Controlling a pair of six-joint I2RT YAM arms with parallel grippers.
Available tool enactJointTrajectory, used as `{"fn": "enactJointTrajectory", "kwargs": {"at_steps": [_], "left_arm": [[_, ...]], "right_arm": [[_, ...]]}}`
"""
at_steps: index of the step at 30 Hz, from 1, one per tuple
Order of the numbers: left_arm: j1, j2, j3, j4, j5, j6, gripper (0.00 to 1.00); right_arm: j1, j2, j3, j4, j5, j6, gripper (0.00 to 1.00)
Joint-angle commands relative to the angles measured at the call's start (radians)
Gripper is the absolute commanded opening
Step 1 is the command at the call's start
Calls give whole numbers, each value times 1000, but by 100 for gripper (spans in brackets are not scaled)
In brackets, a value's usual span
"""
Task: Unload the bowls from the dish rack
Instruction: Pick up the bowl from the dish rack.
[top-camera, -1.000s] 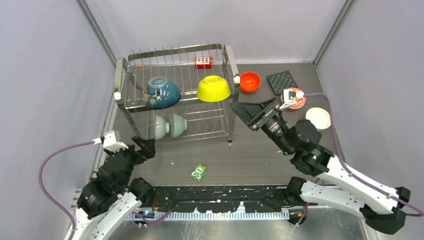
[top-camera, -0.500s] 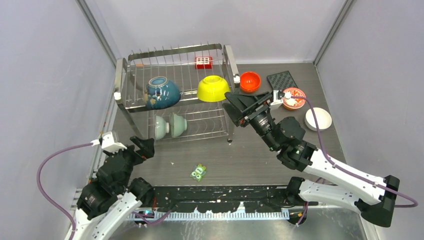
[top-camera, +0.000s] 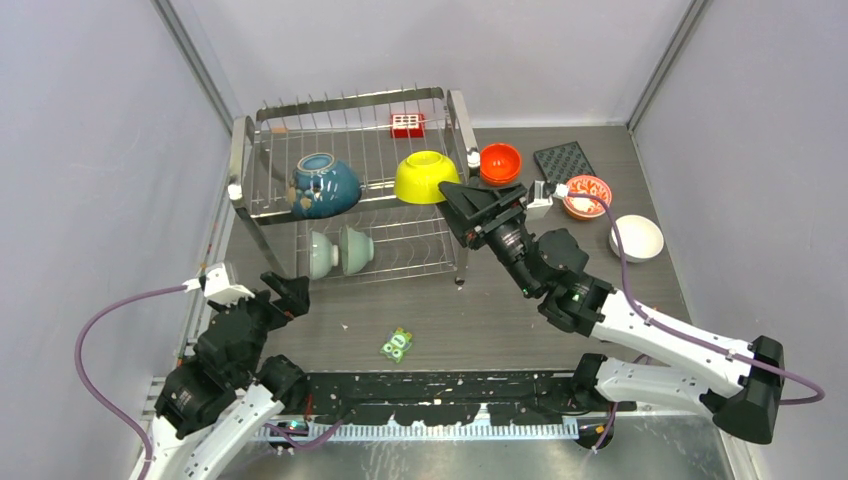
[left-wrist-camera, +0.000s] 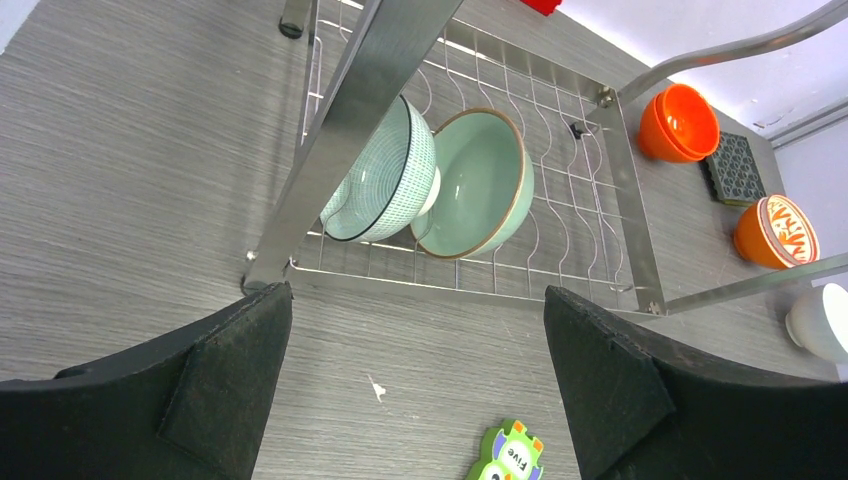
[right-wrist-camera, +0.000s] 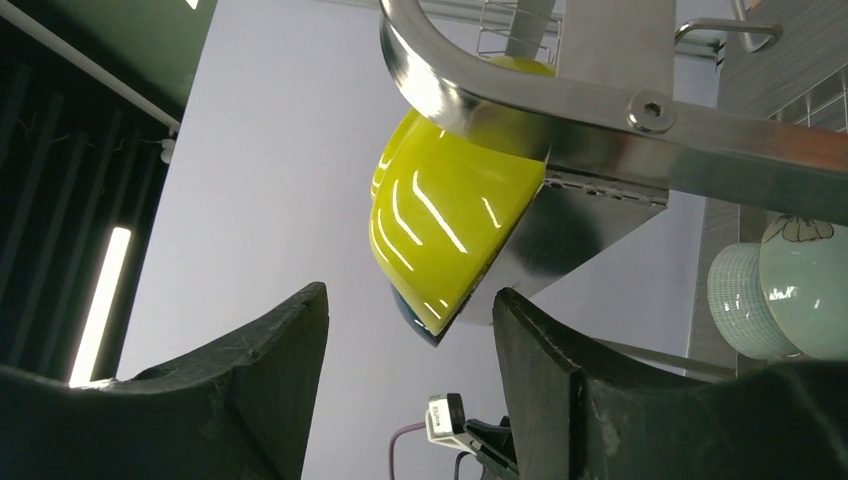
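Ok so, from the top camera: the dish rack (top-camera: 240, 160) stands at about 11 o'clock on the table (top-camera: 450, 310), and 4 bowls are in it. The upper tier has the dark teal bowl (top-camera: 325, 185) at its 9 o'clock end and the yellow bowl (top-camera: 427, 177) at its 3 o'clock end, right by the end frame. The lower tier has a striped pale green bowl (left-wrist-camera: 385, 170) and a plain pale green bowl (left-wrist-camera: 475, 185), both on edge and touching.

The right gripper (right-wrist-camera: 410, 293) is up at the yellow one, fingers spread with the bowl's rim between them. Can't tell if either pad touches it. The left gripper (left-wrist-camera: 417, 295) hangs wide apart at 7 o'clock, near the rack's front leg, holding nothing.

Out at 1 to 2 o'clock on the table: orange bowl (top-camera: 500, 163), flowered bowl (top-camera: 587, 196), white bowl (top-camera: 636, 237), plus a dark mat (top-camera: 564, 163).
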Motion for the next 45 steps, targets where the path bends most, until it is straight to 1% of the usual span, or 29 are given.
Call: {"fn": "enactJointTrajectory", "kwargs": {"at_steps": [1, 9, 22, 31, 42, 45], "left_arm": [[-2, 11, -1, 37, -8, -14, 97], [-2, 11, -15, 59, 15, -37, 97], [-2, 13, -25, 60, 24, -51, 97], [-2, 11, -30, 56, 28, -56, 97], [-1, 11, -37, 51, 35, -62, 97], [-2, 9, -36, 50, 35, -62, 97]], "right_arm": [[6, 7, -10, 97, 60, -8, 64], [6, 19, -56, 193, 62, -46, 53], [4, 53, -75, 293, 61, -65, 45], [5, 78, -83, 346, 57, -66, 37], [5, 81, -107, 385, 56, -70, 24], [3, 82, -112, 389, 57, -70, 18]]}}
